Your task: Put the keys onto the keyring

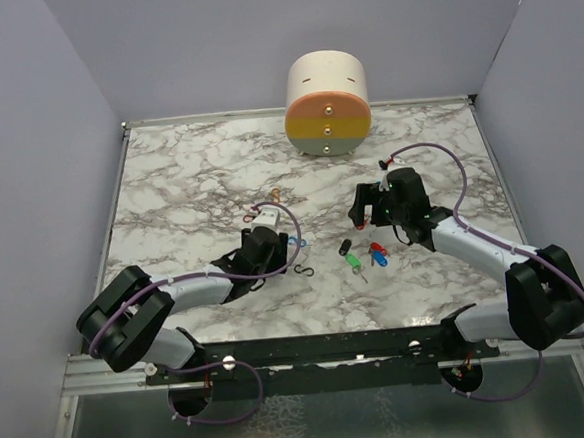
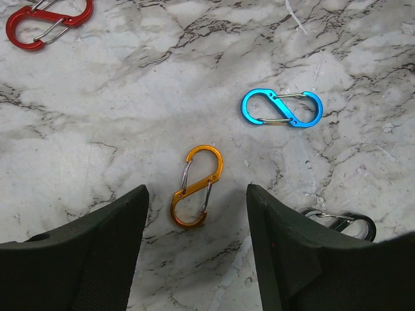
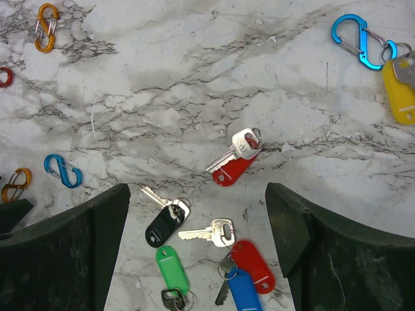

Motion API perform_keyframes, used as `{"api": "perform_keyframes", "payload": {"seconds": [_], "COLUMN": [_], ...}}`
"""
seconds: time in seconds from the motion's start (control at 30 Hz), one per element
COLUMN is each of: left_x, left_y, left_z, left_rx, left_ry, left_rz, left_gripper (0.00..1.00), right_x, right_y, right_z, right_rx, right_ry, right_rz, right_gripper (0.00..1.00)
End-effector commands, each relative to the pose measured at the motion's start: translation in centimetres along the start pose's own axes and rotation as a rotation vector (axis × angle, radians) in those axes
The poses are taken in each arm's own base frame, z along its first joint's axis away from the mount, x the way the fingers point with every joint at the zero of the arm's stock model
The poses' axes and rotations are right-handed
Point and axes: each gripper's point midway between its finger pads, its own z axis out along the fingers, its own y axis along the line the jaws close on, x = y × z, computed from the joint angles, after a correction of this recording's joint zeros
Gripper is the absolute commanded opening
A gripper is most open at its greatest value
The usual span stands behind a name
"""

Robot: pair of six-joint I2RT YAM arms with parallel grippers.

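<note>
Both arms: pale grey-white link shells between bulky black joint housings; same build on left arm (image 1: 192,289) and right arm (image 1: 479,246).
Purple cable (image 1: 427,145) loops loose off each arm just behind the tool, with more coiled under each base.
Left tool (image 2: 196,189): two matte black wedge fingers (image 2: 78,259), finely textured; one has a small round hole. White block (image 1: 267,221) sits behind its black body.
Right tool (image 3: 198,189): same black fingers, pale scuff lines.
</note>
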Motion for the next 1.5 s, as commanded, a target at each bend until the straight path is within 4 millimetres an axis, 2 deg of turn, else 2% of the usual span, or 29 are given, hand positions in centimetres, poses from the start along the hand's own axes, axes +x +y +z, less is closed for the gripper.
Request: {"api": "perform_keyframes", "payload": {"seconds": [0.0, 0.37, 0.67, 0.8, 1.0, 1.47], "left_x": [0.4, 0.9, 1.0, 1.0, 1.2, 2.1], "left_y": [-1.8, -3.2, -1.3, -1.0, -0.5, 0.5], "left_z": [0.1, -0.3, 0.1, 0.4, 0.8, 0.8], "left_rx": [0.077, 0.119, 0.008, -0.019, -0.055, -0.113], "left_ry": [0.030, 0.045, 0.057, 0.059, 0.069, 0.101], "left_rz": [-0.005, -0.002, 0.014, 0.019, 0.032, 0.053], "left_gripper": [0.63, 0.60, 0.59, 0.55, 0.54, 0.44], "right_x": [-1.3, -1.3, -1.2, -1.3, -1.3, -1.2], "right_y": [0.4, 0.4, 0.4, 0.4, 0.3, 0.4], "right_z": [-0.2, -0.1, -0.2, -0.2, -0.2, -0.1], "right_rx": [-0.008, -0.007, -0.008, -0.009, -0.006, -0.008], "right_ry": [-0.029, -0.031, -0.030, -0.031, -0.030, -0.028], "right_rz": [-0.002, -0.002, -0.002, -0.001, -0.003, -0.003], "right_gripper": [0.87, 0.87, 0.87, 0.87, 0.87, 0.87]}}
